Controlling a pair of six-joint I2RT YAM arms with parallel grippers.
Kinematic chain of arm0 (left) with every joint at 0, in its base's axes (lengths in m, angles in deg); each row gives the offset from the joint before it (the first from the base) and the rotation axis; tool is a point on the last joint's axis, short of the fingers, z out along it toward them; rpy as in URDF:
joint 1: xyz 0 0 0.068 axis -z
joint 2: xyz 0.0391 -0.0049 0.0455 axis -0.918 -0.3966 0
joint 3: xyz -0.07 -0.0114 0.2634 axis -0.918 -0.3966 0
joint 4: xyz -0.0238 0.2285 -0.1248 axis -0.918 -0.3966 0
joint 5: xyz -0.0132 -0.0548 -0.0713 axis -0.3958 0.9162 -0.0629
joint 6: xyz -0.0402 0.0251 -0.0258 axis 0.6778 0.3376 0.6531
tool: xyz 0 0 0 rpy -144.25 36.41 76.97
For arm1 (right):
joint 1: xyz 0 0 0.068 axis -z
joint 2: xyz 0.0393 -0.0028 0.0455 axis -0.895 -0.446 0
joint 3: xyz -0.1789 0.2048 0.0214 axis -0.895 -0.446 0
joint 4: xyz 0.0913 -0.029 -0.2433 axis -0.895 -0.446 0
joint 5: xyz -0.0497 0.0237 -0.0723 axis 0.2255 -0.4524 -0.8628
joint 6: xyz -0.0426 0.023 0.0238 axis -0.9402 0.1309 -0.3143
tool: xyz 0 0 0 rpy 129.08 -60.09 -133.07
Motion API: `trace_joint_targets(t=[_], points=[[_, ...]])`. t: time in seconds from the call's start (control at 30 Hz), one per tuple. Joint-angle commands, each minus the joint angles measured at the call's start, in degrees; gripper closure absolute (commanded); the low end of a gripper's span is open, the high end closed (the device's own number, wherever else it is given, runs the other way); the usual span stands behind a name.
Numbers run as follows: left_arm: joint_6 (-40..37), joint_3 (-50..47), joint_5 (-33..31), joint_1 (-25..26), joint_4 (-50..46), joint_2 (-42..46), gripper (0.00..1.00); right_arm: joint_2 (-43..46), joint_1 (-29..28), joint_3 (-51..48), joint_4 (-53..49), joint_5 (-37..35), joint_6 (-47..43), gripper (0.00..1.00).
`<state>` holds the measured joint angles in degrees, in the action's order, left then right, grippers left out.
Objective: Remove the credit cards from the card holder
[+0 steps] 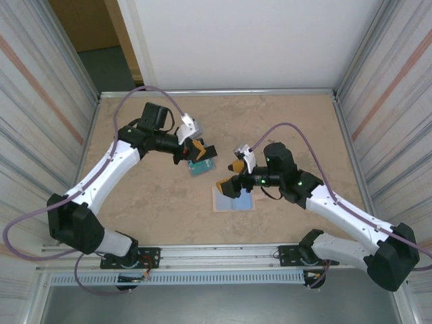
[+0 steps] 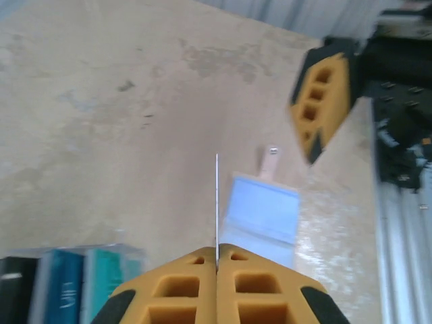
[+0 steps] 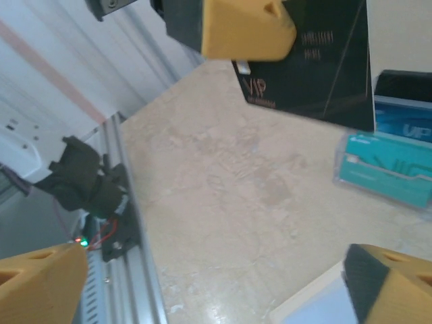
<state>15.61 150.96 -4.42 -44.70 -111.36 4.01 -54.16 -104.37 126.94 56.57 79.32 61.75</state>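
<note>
the left arm [image 1: 108, 165] and right arm [image 1: 344, 217] have white links and black joints, each trailing a mauve cable [image 1: 152, 88]. fingers [image 2: 175, 290] are orange-yellow blocks with rectangular recesses and black tips; small green lights [image 1: 260, 180] glow at one wrist.

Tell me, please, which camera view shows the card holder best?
The left wrist view: the card holder lies open there, its light-blue face and tan tab large, though slightly blurred. The top external view has it small, partly covered by the right gripper. The right wrist view catches one pale-blue corner at its bottom edge.
</note>
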Motion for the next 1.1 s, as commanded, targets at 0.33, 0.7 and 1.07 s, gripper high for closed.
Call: trace_joint_targets(t=[0.33,0.7,1.07], points=[[-9.0,3.9,-1.4,-6.7,9.2,-14.1,1.00,1.7,0.2,0.1,-4.7,-27.2,8.7,0.01],[-12.2,7.5,-2.3,-9.4,8.2,-21.6,1.00,3.5,0.2,-0.4,-6.3,-31.6,11.8,0.01],[-14.1,9.2,-3.4,-10.0,6.9,-25.7,1.00,7.1,0.2,-1.5,-7.6,-34.3,13.1,0.01]])
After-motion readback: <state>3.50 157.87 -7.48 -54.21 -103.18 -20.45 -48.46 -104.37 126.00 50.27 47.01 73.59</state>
